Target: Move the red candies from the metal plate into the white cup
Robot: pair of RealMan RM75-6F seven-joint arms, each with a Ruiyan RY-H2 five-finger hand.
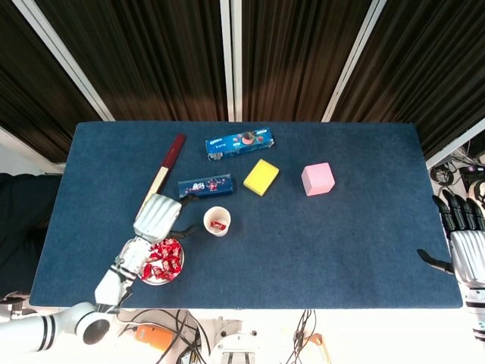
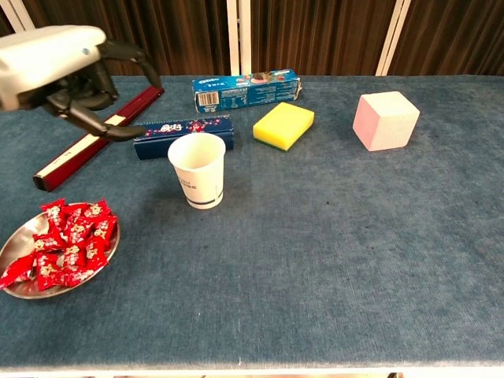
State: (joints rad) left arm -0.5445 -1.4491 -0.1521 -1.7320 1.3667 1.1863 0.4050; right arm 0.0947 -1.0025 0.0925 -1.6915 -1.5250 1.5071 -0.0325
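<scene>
A metal plate (image 2: 17,241) (image 1: 146,278) at the table's near left holds several red candies (image 2: 67,246) (image 1: 163,260). The white cup (image 2: 198,169) (image 1: 217,221) stands upright to its right, and the head view shows one red candy (image 1: 218,225) inside it. My left hand (image 2: 59,67) (image 1: 158,218) hovers left of the cup and above the plate's far side, fingers apart and empty. My right hand (image 1: 464,243) is at the table's far right edge, fingers spread, holding nothing.
Behind the cup lie a small blue box (image 2: 183,134), a longer blue box (image 2: 246,88) and a yellow sponge (image 2: 283,125). A dark red stick (image 2: 94,136) lies diagonally at the left. A pink cube (image 2: 385,120) sits at the right.
</scene>
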